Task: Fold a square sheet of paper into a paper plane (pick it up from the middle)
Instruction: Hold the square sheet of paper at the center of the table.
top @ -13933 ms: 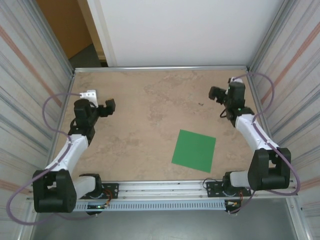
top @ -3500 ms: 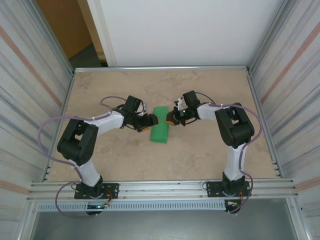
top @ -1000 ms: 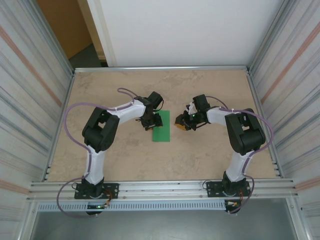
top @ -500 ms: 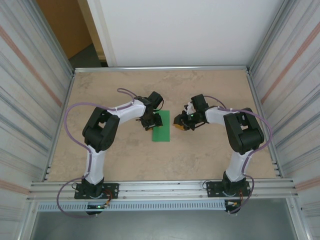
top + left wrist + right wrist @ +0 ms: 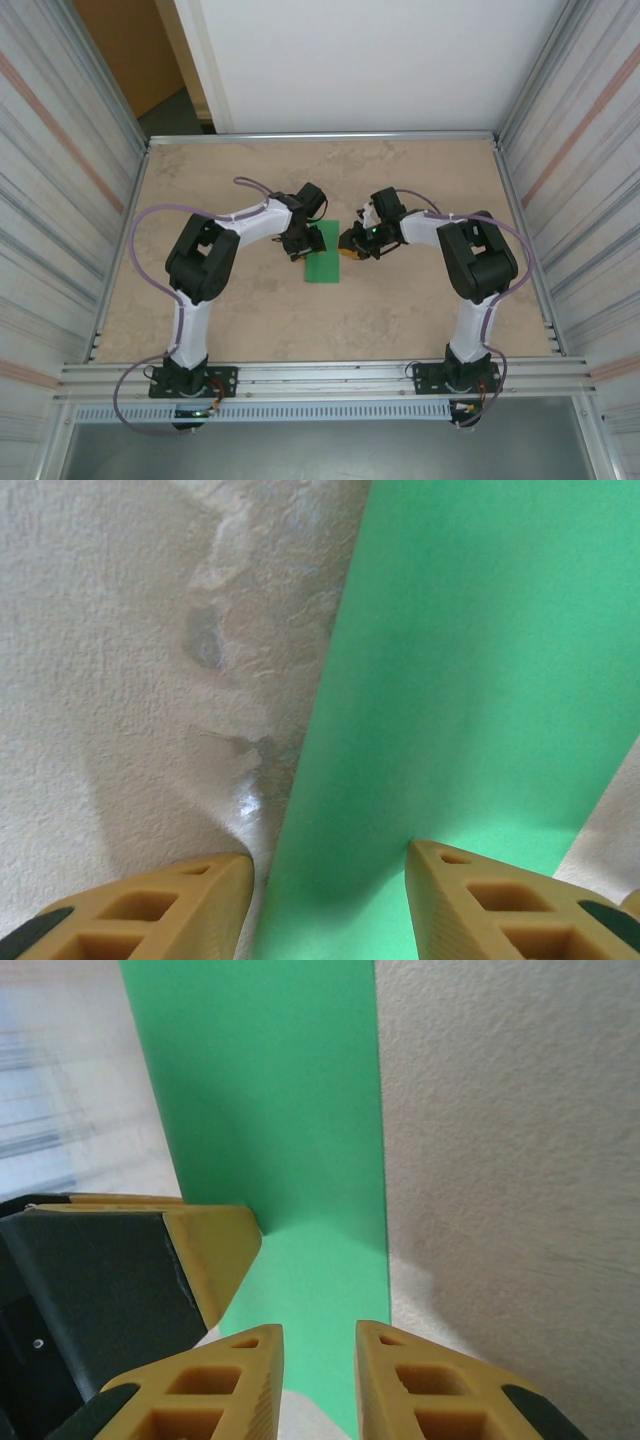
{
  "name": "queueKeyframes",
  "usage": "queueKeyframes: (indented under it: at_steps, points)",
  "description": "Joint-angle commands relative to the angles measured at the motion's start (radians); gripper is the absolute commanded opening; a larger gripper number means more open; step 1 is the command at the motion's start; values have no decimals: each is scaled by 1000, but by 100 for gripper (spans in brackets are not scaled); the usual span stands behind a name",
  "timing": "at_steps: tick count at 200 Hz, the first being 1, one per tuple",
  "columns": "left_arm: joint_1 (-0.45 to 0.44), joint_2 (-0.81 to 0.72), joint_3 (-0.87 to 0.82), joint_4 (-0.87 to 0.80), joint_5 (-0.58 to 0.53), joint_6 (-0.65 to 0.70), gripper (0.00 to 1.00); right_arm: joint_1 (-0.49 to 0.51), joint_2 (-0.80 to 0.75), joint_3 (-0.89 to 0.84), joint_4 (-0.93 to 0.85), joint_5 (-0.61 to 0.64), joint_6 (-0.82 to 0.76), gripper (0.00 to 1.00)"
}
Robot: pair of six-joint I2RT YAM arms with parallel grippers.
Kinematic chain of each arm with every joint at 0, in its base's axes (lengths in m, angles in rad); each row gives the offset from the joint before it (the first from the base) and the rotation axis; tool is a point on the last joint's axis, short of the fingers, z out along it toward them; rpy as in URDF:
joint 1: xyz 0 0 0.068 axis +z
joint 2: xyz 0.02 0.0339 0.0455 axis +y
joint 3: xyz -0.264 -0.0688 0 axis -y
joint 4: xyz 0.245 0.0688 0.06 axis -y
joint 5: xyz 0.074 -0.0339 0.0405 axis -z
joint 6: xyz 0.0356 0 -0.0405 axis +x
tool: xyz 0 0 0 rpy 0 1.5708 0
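Both pincers sit low at the middle of the table (image 5: 200,180), facing each other: the left gripper (image 5: 325,868) has its jaws parted with nothing between them, one tan fingertip (image 5: 200,890) on bare tabletop and the other on the green, so it straddles one long edge of the square sheet of paper (image 5: 470,650). At the opposite long edge the right gripper (image 5: 318,1345) has its jaws only narrowly parted, a slit of green showing between them; it clamps nothing that I can see, and whether its tips press the sheet I cannot tell. From the overhead camera the paper lies flat between the two grippers as a long narrow rectangle, not a square, so it looks doubled over along its length. I judge it very light, thin and limp, a little stiffer along any fold, and apt to slide on the smooth mottled surface if pushed from one side alone. Any crease pressed into it will stay, so a careless pinch would mark it. Lying flat, it offers no lip to a pincer from above; the likeliest hold is an edge, with one finger slipped under while the other arm pins the sheet, or a ridge raised along its middle as the task asks
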Motion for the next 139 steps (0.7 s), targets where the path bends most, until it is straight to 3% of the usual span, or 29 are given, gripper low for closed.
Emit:
queueKeyframes:
  at_steps: [1,95,139]
  points:
    - [-19,188,-106,-13,11,-26,48,14,27,36,-2,-21,-19,22]
    - [-19,181,-114,2,22,-24,47,28,120,86,-51,4,-44,12]
    - [-19,137,-120,14,25,-12,47,26,159,85,-153,92,-77,11]
